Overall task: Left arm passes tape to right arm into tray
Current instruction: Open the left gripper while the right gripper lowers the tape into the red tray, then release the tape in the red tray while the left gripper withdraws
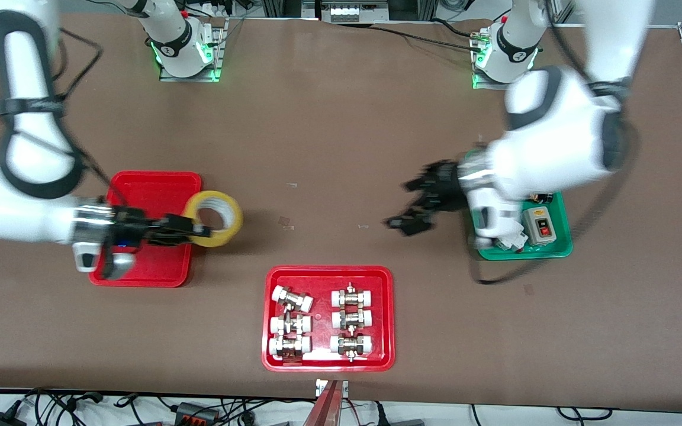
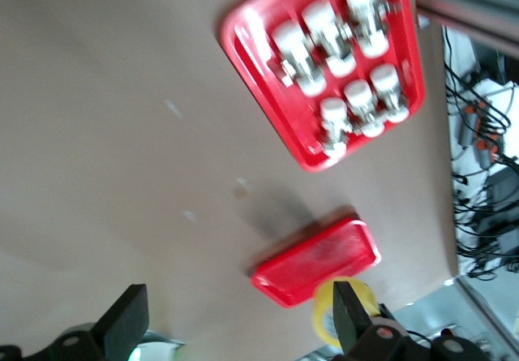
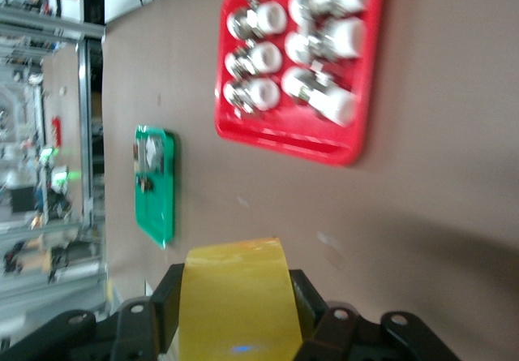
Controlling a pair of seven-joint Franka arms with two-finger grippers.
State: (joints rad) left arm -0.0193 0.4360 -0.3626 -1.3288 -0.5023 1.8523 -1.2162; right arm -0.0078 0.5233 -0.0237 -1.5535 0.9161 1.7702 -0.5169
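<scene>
Lighting's bright and even, coming from overhead, so the matte brown table (image 1: 329, 136) only carries soft shadows tucked close beneath things. The glossy white left arm (image 1: 560, 148) is badly smeared with motion blur in the front view, black gripper (image 1: 415, 207) included. The glossy white right arm (image 1: 18, 148) looks a bit soft too. There's some glare on its shiny silver wrist cuff (image 1: 87, 219). Green lamps glow at both bases. Both wrist views are soft, and the translucent yellow tape roll (image 3: 235, 300) sits out of focus up close.
</scene>
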